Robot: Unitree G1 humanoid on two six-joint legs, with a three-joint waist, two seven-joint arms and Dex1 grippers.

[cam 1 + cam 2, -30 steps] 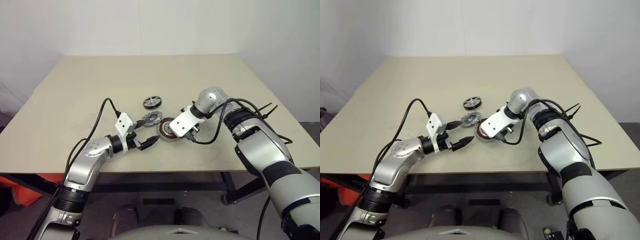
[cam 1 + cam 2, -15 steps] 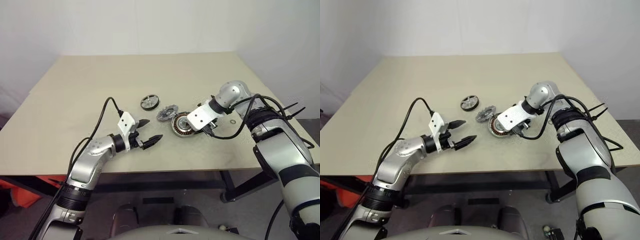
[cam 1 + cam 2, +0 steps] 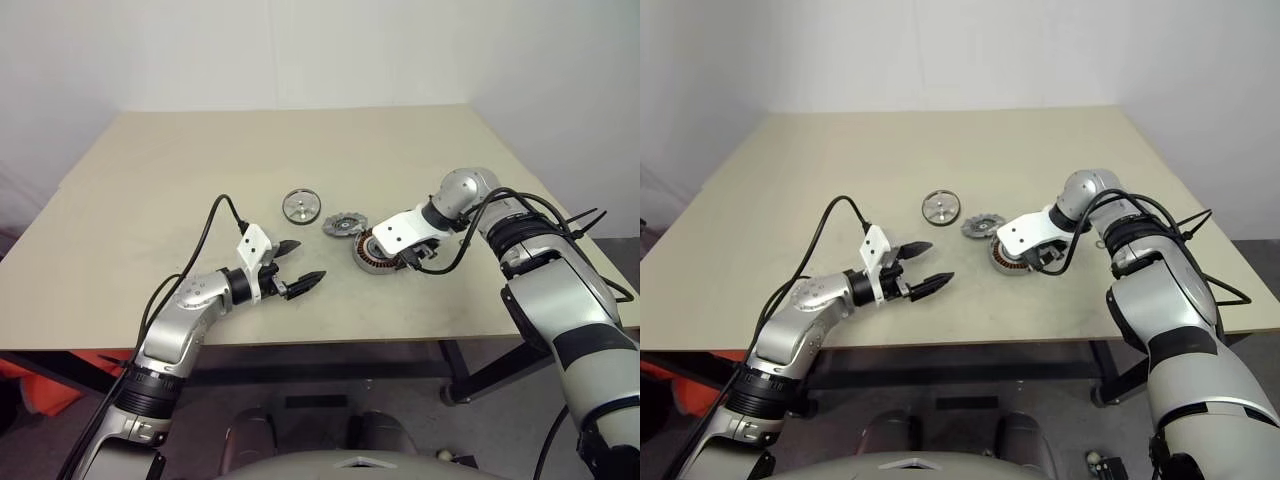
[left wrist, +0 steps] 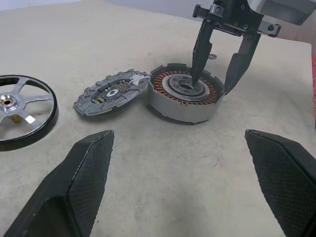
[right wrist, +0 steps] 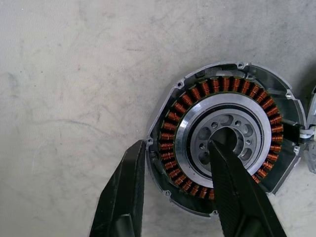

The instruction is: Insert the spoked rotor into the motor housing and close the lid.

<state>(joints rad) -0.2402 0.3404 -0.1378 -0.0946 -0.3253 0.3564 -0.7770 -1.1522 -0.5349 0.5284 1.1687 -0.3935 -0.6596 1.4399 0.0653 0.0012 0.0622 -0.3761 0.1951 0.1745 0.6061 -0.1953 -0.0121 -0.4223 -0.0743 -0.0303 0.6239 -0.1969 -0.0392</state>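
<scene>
On the beige tabletop (image 3: pixel 150 190), the three parts lay in a short row in front of the robot. The round squat silver-grey motor housing (image 4: pixel 183 94), its ring of copper-orange windings facing up, sat at the right end of that row. The right gripper (image 4: pixel 217 64) stood over it, pointing steeply down, its jaws parted and straddling the housing wall: one black finger (image 5: pixel 232 187) reached into the central bore, and the other hung just outside the rim. Whether either finger pressed on the metal cannot be told.

The flat light-grey metal lid (image 4: pixel 111 92) lay just beside the housing on its left, one edge tilted up against the housing's side. Further left, a little apart, the small thin spoked rotor (image 3: pixel 301 207) with its dark rim and shiny silver spokes lay tilted toward the robot.

The left gripper (image 3: pixel 297 265) hovered nearer the robot, short of the parts, pointing roughly level toward them, its jaws spread wide and empty.
</scene>
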